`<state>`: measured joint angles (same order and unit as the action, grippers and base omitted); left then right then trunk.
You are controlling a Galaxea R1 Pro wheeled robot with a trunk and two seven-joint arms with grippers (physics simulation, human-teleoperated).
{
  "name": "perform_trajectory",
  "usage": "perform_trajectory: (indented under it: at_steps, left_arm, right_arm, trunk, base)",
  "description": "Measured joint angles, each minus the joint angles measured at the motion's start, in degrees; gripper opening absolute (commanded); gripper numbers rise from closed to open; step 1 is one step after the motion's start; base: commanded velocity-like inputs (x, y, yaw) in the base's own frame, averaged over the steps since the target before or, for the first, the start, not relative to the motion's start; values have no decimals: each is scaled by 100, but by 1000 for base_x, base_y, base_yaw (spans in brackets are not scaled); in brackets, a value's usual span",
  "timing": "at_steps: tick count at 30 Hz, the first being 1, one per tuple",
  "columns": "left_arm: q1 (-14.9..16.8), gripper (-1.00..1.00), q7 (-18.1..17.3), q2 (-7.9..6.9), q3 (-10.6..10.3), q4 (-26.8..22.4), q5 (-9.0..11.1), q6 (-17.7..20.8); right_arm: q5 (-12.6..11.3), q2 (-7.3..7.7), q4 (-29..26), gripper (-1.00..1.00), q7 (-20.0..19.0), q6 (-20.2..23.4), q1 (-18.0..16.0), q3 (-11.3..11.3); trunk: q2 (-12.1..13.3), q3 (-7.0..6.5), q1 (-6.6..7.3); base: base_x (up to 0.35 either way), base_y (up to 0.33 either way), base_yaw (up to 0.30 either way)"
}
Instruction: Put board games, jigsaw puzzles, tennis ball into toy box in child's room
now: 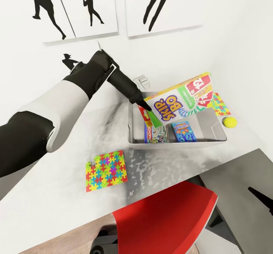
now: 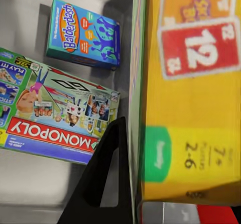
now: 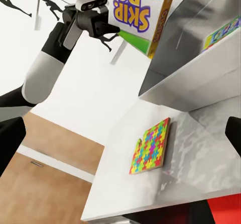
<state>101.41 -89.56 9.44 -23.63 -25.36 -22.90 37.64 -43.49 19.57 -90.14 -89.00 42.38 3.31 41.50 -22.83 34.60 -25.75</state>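
My left gripper (image 1: 146, 108) is shut on the lower corner of the SKIP-BO board game (image 1: 182, 98), which hangs tilted over the left part of the grey toy box (image 1: 170, 144). In the left wrist view one dark finger (image 2: 100, 179) presses the game's white-and-green face (image 2: 191, 108). Two other board games lie in the box, Monopoly (image 2: 50, 118) and Balderdash (image 2: 83, 33). One jigsaw puzzle (image 1: 106, 170) lies flat on the table in front of the box's left end; the second (image 1: 220, 104) lies beyond the box's right end. The tennis ball (image 1: 229, 122) rests beside it.
A red chair (image 1: 167, 220) stands close under the table's front edge (image 1: 159, 193). The white wall with black sports prints (image 1: 91, 7) rises right behind the toy box. A dark fingertip of my right gripper (image 3: 234, 132) shows low beside the table, nothing between its fingers.
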Motion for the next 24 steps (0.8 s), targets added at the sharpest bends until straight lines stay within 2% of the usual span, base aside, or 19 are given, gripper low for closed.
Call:
perform_trajectory:
  at_steps: [24]
  left_arm:
    - [42,-100,0,30,-12,88,10,-9]
  right_arm:
    - [1,0,0,100,0,0,0,0]
  trunk:
    - [0,218,0]
  base:
    - [0,0,0]
